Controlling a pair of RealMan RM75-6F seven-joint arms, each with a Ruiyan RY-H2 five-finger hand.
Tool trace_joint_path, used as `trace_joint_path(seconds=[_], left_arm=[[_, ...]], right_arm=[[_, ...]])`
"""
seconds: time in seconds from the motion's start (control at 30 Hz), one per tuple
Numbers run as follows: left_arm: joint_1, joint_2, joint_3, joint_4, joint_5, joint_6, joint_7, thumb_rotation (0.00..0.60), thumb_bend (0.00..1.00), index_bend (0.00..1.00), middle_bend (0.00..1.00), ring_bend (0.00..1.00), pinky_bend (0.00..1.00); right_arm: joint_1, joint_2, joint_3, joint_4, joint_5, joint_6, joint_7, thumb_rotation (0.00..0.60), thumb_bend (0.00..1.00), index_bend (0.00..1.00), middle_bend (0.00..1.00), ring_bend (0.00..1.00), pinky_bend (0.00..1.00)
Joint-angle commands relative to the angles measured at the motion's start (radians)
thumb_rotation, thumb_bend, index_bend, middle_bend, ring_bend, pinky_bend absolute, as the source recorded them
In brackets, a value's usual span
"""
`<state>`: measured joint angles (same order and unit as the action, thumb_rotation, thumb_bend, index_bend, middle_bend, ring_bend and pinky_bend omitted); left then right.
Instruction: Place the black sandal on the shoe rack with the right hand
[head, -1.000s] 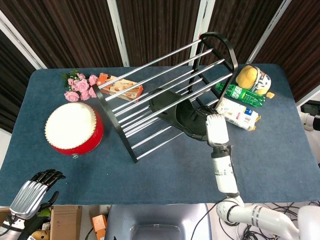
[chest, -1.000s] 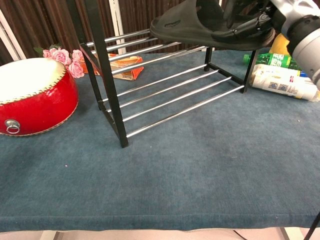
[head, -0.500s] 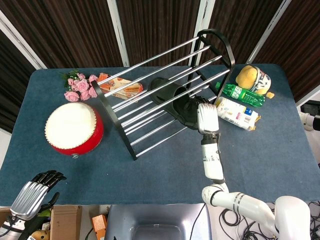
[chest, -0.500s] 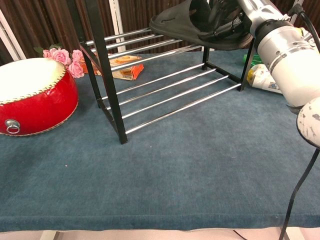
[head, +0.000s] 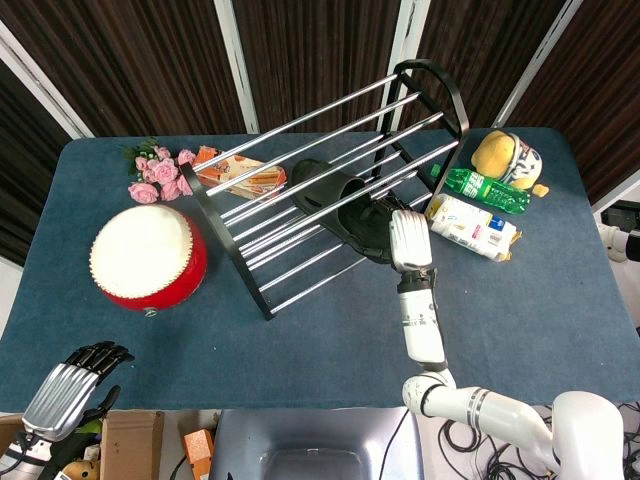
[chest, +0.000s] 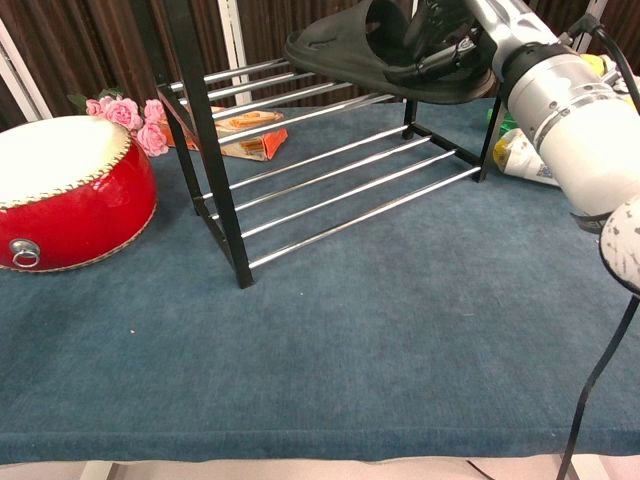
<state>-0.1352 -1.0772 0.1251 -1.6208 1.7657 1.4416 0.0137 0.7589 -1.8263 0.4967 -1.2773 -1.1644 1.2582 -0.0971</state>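
While your right hand (chest: 440, 35) grips the black sandal (chest: 370, 55) by its heel end, the sandal sits between the shoe rack (head: 330, 190)'s upper and lower bars, toe toward the drum (head: 148, 256). Your left hand (head: 72, 385) hovers over the table's front left corner, fingers curled around nothing.

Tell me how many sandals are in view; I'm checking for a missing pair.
1. The sandal is held by the right robot hand between the rack's shelves. No second sandal shows, though the rack could hide something behind it.
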Motion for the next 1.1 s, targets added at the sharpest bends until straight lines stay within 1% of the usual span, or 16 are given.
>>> trace_joint_path(seconds=[0.03, 0.17, 0.23, 0.3, 0.4, 0.47, 0.57, 0.6, 0.63, 0.67, 0.77, 0.87, 0.97, 1.0, 1.1], left_arm=[[0.0, 0.0, 0.0, 0.0, 0.0, 0.001, -0.001, 0.6, 0.45, 0.33, 0.29, 0.2, 0.3], [0.0, 0.0, 0.0, 0.001, -0.004, -0.001, -0.004, 0.6, 0.45, 0.33, 0.29, 0.2, 0.3], [-0.001, 0.002, 0.001, 0.0, -0.005, -0.003, -0.004, 0.6, 0.45, 0.33, 0.29, 0.2, 0.3], [-0.002, 0.002, 0.002, -0.001, -0.002, -0.004, -0.004, 0.6, 0.45, 0.33, 0.29, 0.2, 0.3], [-0.001, 0.003, 0.003, -0.001, 0.001, -0.001, -0.006, 0.6, 0.45, 0.33, 0.29, 0.2, 0.3], [0.0, 0.003, 0.003, 0.0, 0.001, 0.001, -0.006, 0.6, 0.45, 0.33, 0.29, 0.2, 0.3], [0.0, 0.003, 0.005, -0.001, 0.002, 0.001, -0.007, 0.6, 0.45, 0.33, 0.29, 0.2, 0.3], [-0.001, 0.004, 0.005, -0.001, 0.003, 0.0, -0.007, 0.6, 0.45, 0.33, 0.29, 0.21, 0.3], [-0.002, 0.004, 0.005, -0.001, 0.003, -0.003, -0.008, 0.6, 0.45, 0.33, 0.29, 0.21, 0.3], [-0.003, 0.005, 0.006, -0.001, 0.003, -0.005, -0.01, 0.6, 0.45, 0.33, 0.29, 0.22, 0.3], [-0.007, 0.01, 0.011, -0.005, 0.003, -0.014, -0.022, 0.6, 0.45, 0.33, 0.3, 0.25, 0.32], [-0.007, 0.012, 0.011, -0.006, 0.002, -0.014, -0.021, 0.6, 0.45, 0.33, 0.3, 0.25, 0.33], [-0.005, 0.013, 0.012, -0.007, 0.004, -0.01, -0.022, 0.6, 0.45, 0.33, 0.3, 0.25, 0.33], [-0.004, 0.013, 0.012, -0.007, 0.004, -0.008, -0.022, 0.6, 0.45, 0.33, 0.3, 0.25, 0.33], [-0.003, 0.015, 0.008, -0.006, 0.002, -0.001, -0.03, 0.6, 0.45, 0.33, 0.3, 0.25, 0.33]], right_arm=[[0.008, -0.002, 0.005, 0.007, 0.004, -0.001, 0.0, 0.6, 0.52, 0.54, 0.52, 0.43, 0.67], [0.025, -0.012, 0.01, 0.032, 0.006, 0.003, -0.003, 0.6, 0.52, 0.53, 0.52, 0.42, 0.66], [0.03, -0.015, 0.014, 0.036, 0.016, -0.005, 0.0, 0.6, 0.51, 0.5, 0.48, 0.38, 0.62], [0.032, -0.015, 0.02, 0.032, 0.026, -0.01, 0.01, 0.6, 0.5, 0.46, 0.43, 0.33, 0.56], [0.032, -0.009, 0.021, 0.018, 0.033, -0.014, 0.019, 0.6, 0.44, 0.37, 0.35, 0.25, 0.46], [0.03, -0.004, 0.019, 0.011, 0.032, -0.012, 0.022, 0.6, 0.38, 0.3, 0.29, 0.18, 0.35], [0.027, 0.006, 0.009, 0.003, 0.029, -0.017, 0.025, 0.6, 0.31, 0.22, 0.21, 0.08, 0.23], [0.024, 0.011, 0.003, -0.004, 0.027, -0.018, 0.024, 0.6, 0.3, 0.19, 0.19, 0.06, 0.21], [0.021, 0.015, -0.002, -0.013, 0.029, -0.022, 0.023, 0.6, 0.29, 0.15, 0.15, 0.03, 0.18], [0.019, 0.02, -0.006, -0.022, 0.032, -0.026, 0.02, 0.6, 0.28, 0.1, 0.11, 0.01, 0.17], [0.013, 0.033, -0.02, -0.044, 0.031, -0.034, 0.013, 0.6, 0.25, 0.01, 0.02, 0.0, 0.14], [0.009, 0.043, -0.031, -0.062, 0.031, -0.04, 0.004, 0.6, 0.21, 0.0, 0.0, 0.0, 0.14], [-0.001, 0.061, -0.044, -0.106, 0.042, -0.051, -0.009, 0.6, 0.18, 0.0, 0.0, 0.0, 0.14], [-0.007, 0.073, -0.054, -0.129, 0.042, -0.054, -0.02, 0.6, 0.17, 0.0, 0.0, 0.0, 0.14], [-0.046, 0.14, -0.109, -0.235, 0.008, -0.042, -0.065, 0.6, 0.15, 0.0, 0.0, 0.0, 0.14]])
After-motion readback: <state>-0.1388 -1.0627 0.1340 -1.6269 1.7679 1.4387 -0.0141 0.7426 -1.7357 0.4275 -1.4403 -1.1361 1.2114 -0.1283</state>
